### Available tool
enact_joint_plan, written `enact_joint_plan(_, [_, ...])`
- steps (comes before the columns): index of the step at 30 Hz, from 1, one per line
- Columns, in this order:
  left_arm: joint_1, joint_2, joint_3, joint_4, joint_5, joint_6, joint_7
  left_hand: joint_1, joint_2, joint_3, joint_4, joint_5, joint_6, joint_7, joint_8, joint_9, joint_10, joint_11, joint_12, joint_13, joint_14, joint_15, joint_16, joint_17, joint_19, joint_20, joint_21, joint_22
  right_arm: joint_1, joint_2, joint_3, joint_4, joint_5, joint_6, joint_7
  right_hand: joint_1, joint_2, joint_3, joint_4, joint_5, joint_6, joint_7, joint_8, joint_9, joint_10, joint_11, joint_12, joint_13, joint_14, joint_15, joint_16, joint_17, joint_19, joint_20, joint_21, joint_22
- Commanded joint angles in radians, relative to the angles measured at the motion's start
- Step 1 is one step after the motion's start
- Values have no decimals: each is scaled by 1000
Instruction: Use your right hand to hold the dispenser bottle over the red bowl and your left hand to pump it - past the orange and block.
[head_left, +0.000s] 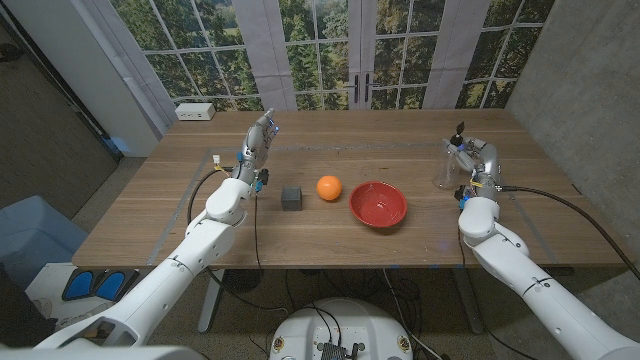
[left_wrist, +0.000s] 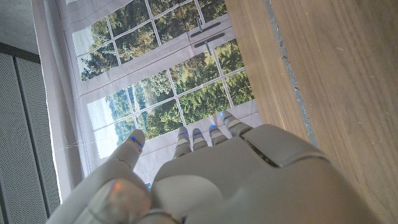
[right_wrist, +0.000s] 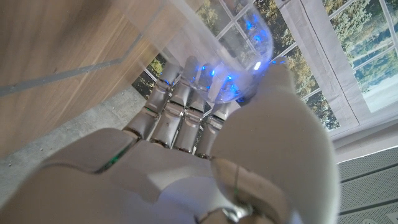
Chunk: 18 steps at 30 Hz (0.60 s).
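Observation:
The clear dispenser bottle (head_left: 453, 160) with a black pump top is at the table's right side, and my right hand (head_left: 480, 162) grips it. In the right wrist view my fingers (right_wrist: 180, 99) wrap the clear bottle (right_wrist: 208, 46), with the thumb on its other side. The red bowl (head_left: 378, 204) sits left of the bottle, near the table's middle. Left of the bowl lie the orange (head_left: 329, 187) and then a dark grey block (head_left: 291, 197). My left hand (head_left: 261, 137) is raised behind the block, fingers apart and holding nothing; its back (left_wrist: 249, 180) shows in the left wrist view.
A white box (head_left: 195, 111) lies at the table's back left corner. Windows and curtains stand behind the table. A grey wall is close on the right. A thin pale line (head_left: 212, 160) is marked on the wood near my left arm.

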Motion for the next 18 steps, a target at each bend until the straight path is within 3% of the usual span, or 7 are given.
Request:
enact_joint_plan(1, [-6, 0, 2, 11, -3, -16, -9, 1, 77, 4, 5, -2, -1, -3, 0, 0, -6, -2, -2, 0, -6, -32, -1, 2, 2, 1, -1, 4, -7, -42, -12, -32, 26, -58, 40, 75, 146, -30, 12, -10, -94, 13, -42, -6, -90, 4, -2, -12, -69, -80, -5, 20, -20, -45, -2, 1])
enact_joint_plan(3, [-7, 2, 2, 12, -3, -17, -13, 1, 75, 5, 5, -2, -1, -3, 0, 0, -7, -1, -3, 0, -7, -32, -2, 2, 1, 2, -2, 4, -12, -56, -7, -53, 50, -89, 68, 30, 126, -47, 21, 0, -165, 15, -70, -12, -165, 15, -2, -22, -119, -78, -8, 29, -34, -29, -12, 0])
enact_joint_plan(7, [-9, 1, 3, 14, -2, -21, -14, 1, 74, 6, 6, -3, 0, -2, 0, 1, -5, -1, -2, 0, -7, -32, -1, 1, 2, 4, -2, 4, -15, -63, -3, -73, 67, -135, 72, -27, 109, -66, 25, 28, -301, 27, -96, -23, -309, 44, 0, -38, -222, -72, -12, 46, -68, -10, -37, 0])
enact_joint_plan(12, [-11, -2, 4, 16, -1, -24, -13, 1, 74, 7, 7, -3, -1, -3, 0, 1, -8, 0, -3, 0, -8, -31, -2, 1, 1, 4, -3, 4, -20, -93, 5, -101, 117, -176, 131, -72, 88, -84, 22, 61, -469, 59, -100, -32, -451, 58, 3, -55, -313, -46, -14, 48, -97, 8, -67, 0])
enact_joint_plan(15, [-12, -1, 5, 15, 0, -23, -14, 1, 73, 8, 7, -3, 0, -2, 0, 1, -8, 1, -3, 0, -8, -32, -2, 1, 1, 5, -3, 4, -18, -108, 1, -109, 128, -189, 150, -108, 67, -103, 23, 85, -589, 81, -99, -38, -563, 79, 2, -69, -393, -23, -24, 41, -143, 32, -101, 0])
enact_joint_plan(16, [-12, -2, 5, 16, 1, -24, -13, 1, 73, 8, 7, -3, 0, -2, 0, 1, -8, 0, -3, 0, -8, -32, -2, 1, 1, 5, -3, 4, -20, -110, 4, -105, 139, -173, 161, -123, 60, -112, 25, 95, -631, 88, -98, -39, -603, 73, 3, -75, -424, -19, -27, 37, -162, 34, -115, 0])
enact_joint_plan(18, [-12, -3, 5, 15, 3, -25, -10, 1, 73, 8, 7, -3, 0, -2, 0, 1, -9, 0, -3, 0, -8, -31, -2, 1, 1, 5, -4, 4, -26, -118, 13, -100, 163, -140, 188, -158, 38, -137, 31, 114, -706, 100, -97, -43, -685, 85, 4, -88, -497, 0, -40, 24, -205, 45, -150, -1])
